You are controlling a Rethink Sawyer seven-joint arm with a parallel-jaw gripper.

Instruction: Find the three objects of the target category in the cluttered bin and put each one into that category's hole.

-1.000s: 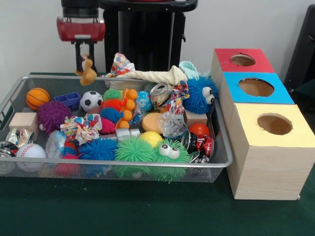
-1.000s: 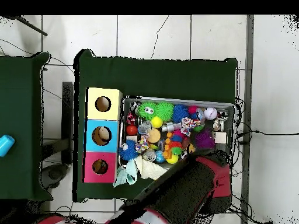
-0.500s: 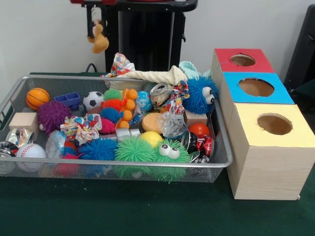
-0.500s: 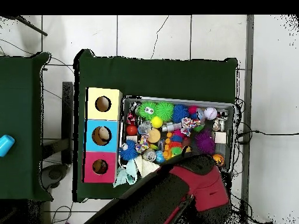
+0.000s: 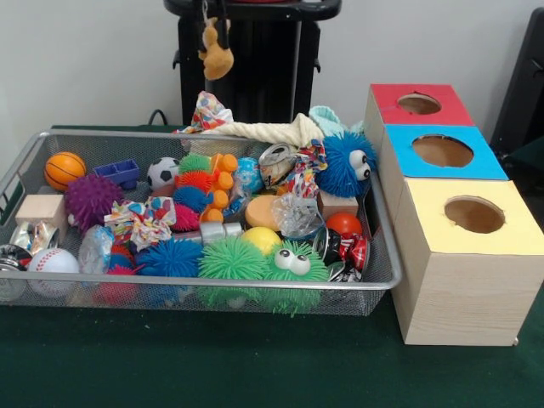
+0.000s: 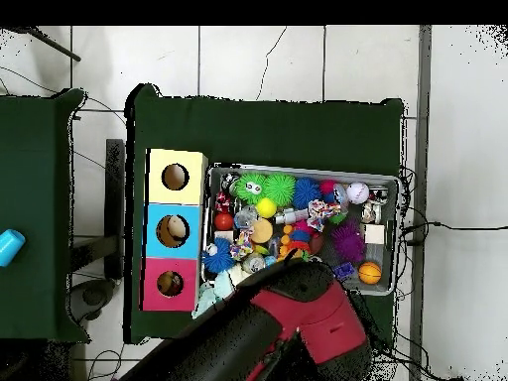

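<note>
High above the back rim of the wire bin (image 5: 212, 282), a small orange-tan toy (image 5: 218, 56) hangs from my gripper (image 5: 214, 19), which is shut on it. Only the gripper's tips show at the top edge of the front view. In the overhead view the red and black arm (image 6: 298, 322) covers the gripper and the toy. Right of the bin stand three boxes with round holes: red (image 5: 418, 104), blue (image 5: 442, 151) and yellow (image 5: 473, 214). They are in the overhead view too, the yellow box (image 6: 176, 177), the blue box (image 6: 173, 231) and the red box (image 6: 170, 284).
The bin holds several spiky balls, a basketball (image 5: 65, 168), a soccer ball (image 5: 157, 173), a baseball (image 5: 53, 262), a rope toy (image 5: 263, 132), crushed cans and wooden blocks. A blue googly-eyed puffer (image 5: 347, 163) sits by the bin's right wall.
My gripper has risen and moved right in the front view, carrying the orange-tan toy from above the bin's back left toward the middle. In the overhead view the arm has swung left.
</note>
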